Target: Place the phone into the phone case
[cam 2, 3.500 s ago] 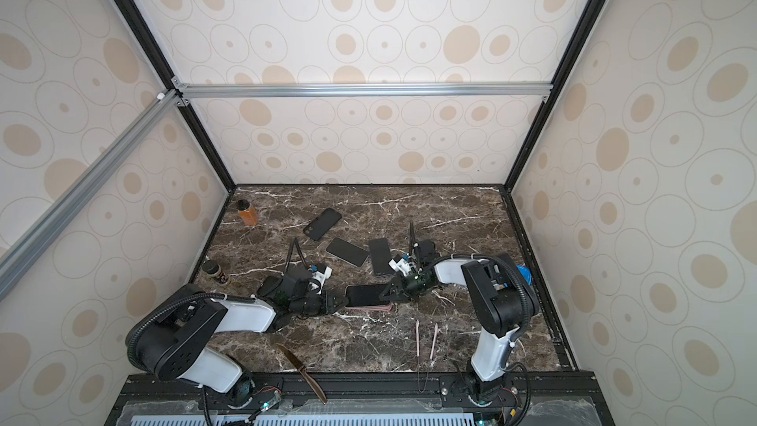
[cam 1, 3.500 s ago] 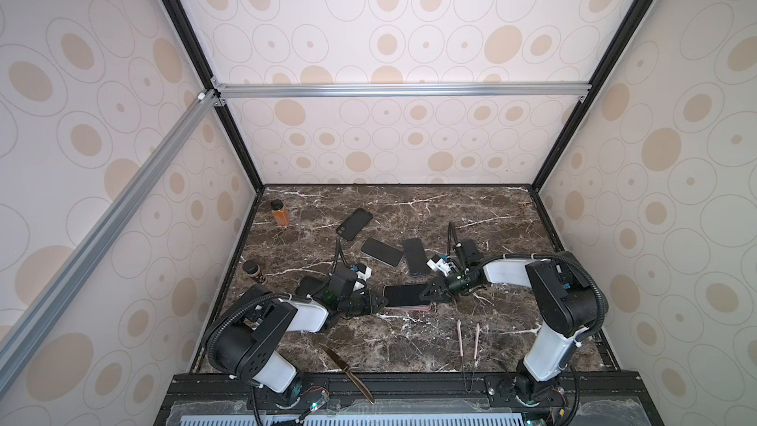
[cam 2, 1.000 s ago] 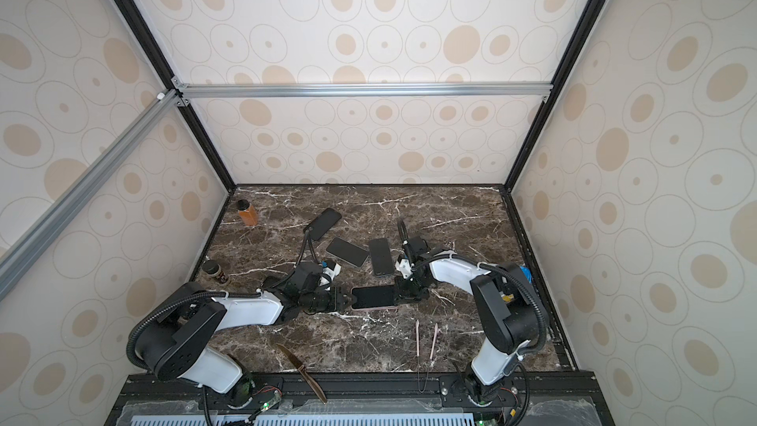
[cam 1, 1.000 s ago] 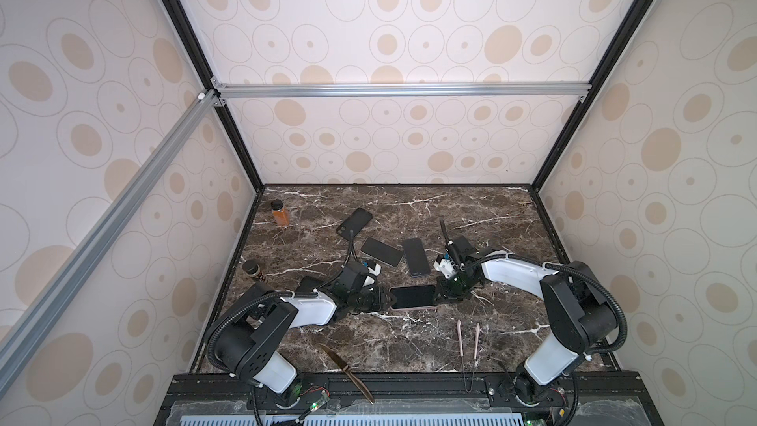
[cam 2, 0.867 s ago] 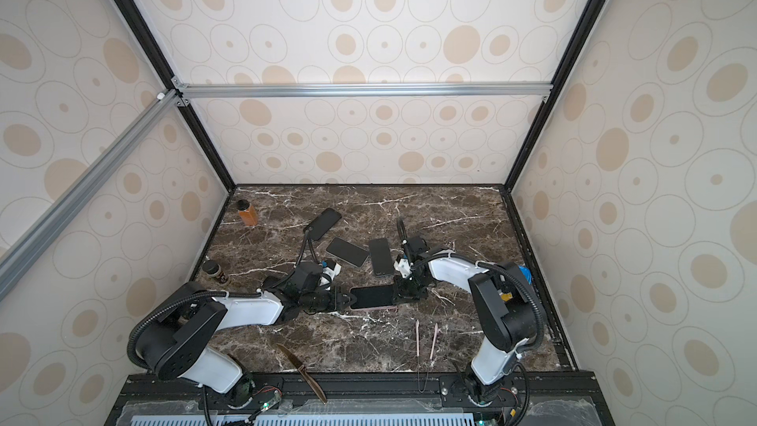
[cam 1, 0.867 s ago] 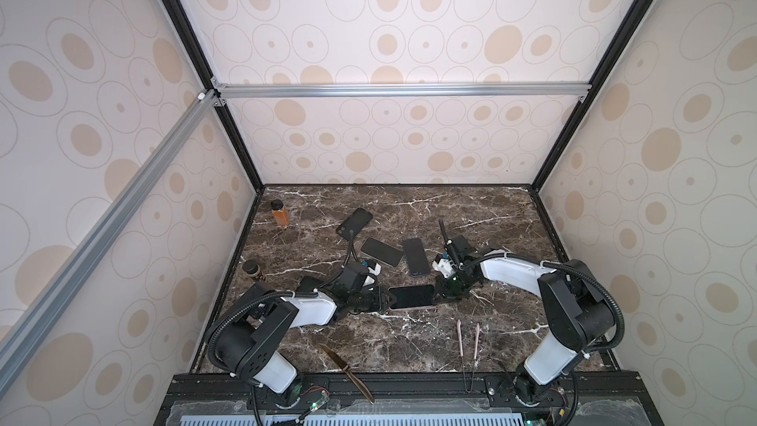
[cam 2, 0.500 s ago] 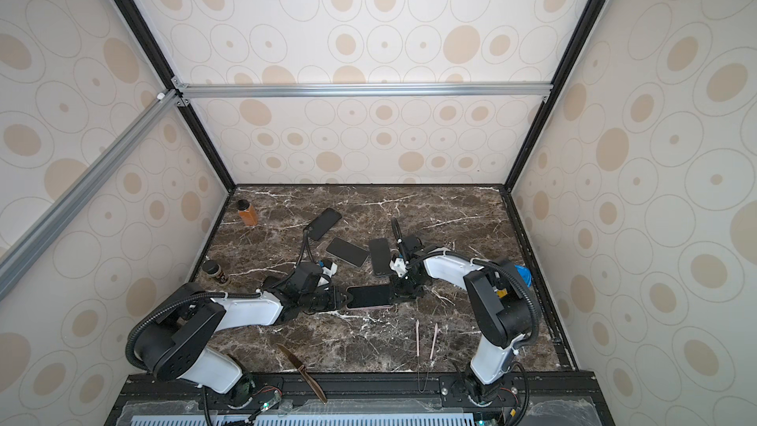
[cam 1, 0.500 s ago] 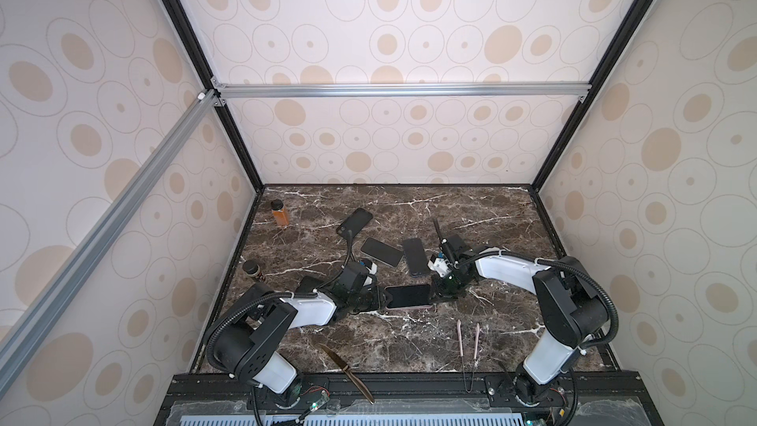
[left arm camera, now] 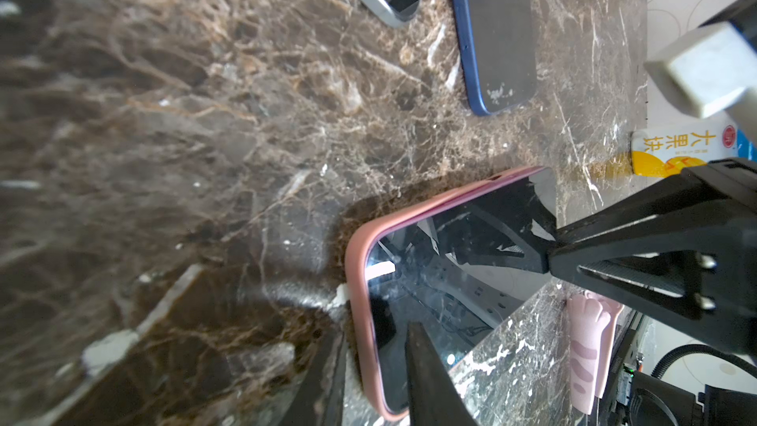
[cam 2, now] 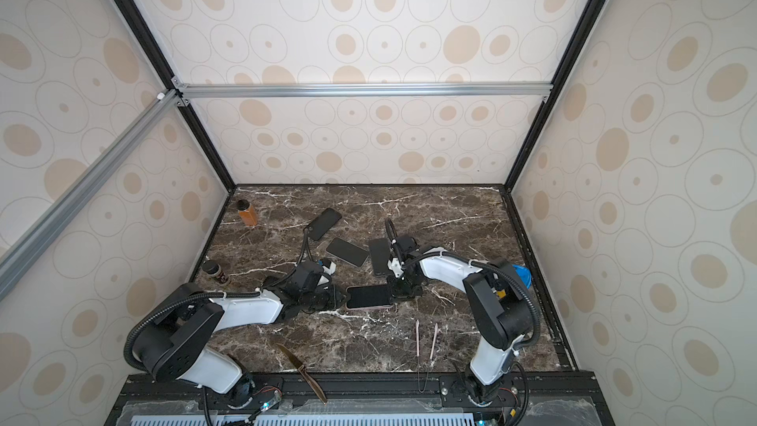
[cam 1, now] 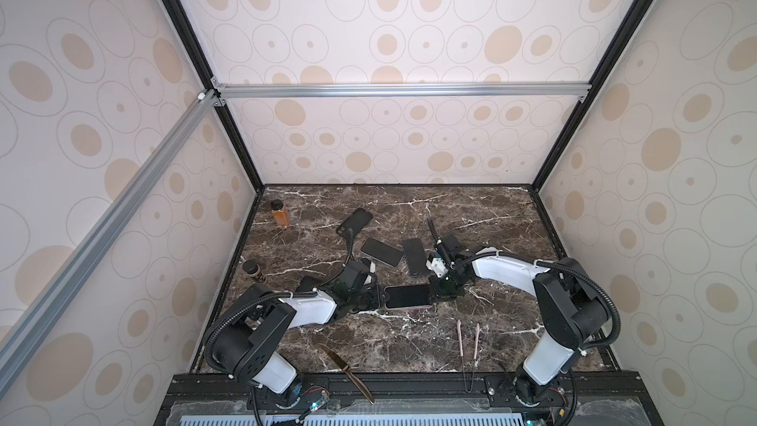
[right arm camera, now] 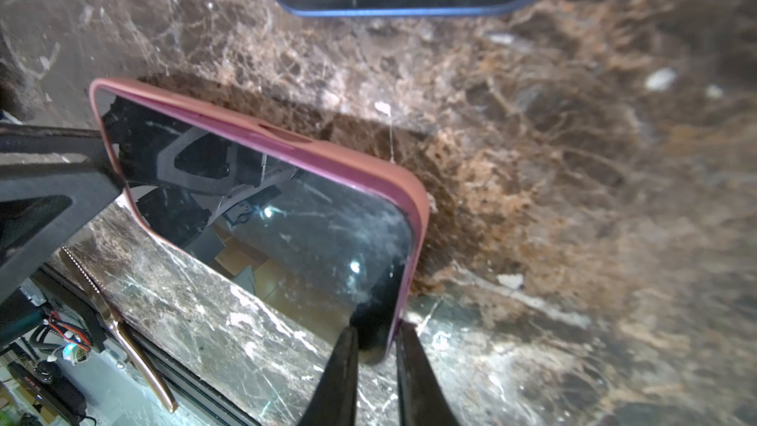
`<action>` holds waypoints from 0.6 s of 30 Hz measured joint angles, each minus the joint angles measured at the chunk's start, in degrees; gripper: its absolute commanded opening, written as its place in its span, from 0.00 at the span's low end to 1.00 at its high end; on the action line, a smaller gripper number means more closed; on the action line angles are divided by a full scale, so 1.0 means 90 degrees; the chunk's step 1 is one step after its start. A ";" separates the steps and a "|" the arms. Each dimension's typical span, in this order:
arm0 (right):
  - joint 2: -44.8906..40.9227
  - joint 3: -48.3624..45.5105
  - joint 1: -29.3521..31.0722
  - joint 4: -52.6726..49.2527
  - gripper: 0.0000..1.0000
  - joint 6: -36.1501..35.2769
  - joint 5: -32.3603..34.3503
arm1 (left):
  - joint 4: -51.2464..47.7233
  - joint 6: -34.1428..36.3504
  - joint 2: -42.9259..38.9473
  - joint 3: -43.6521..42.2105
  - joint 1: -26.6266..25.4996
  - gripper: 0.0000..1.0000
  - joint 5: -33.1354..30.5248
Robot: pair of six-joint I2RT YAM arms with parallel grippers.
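Two grippers bracket the phone, in its phone case centred on the surface: right gripper clamped on the 3 o'clock end, left gripper astride 9 o'clock, grip unclear. You seem mid-seating; next, press the rim home.

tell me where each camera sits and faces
Both top views: high at the front, looking down at the table; left arm and right arm show.
Left wrist: on the left arm, facing the phone; left end effector and right end effector show.
Right wrist: on the right arm, facing the phone's other end; both end effectors show.
Shared: the phone and pink case.
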 measured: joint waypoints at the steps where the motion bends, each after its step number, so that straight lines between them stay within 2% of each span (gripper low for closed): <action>1: 0.0000 -0.0002 -0.0002 0.0007 0.17 0.0000 -0.0005 | 0.0002 0.0000 0.0000 0.0000 0.0000 0.26 0.0002; 18: 0.0092 0.0007 -0.0007 0.0092 0.13 0.0138 -0.0165 | 0.0153 0.0000 0.0097 0.0002 0.0000 0.25 0.0078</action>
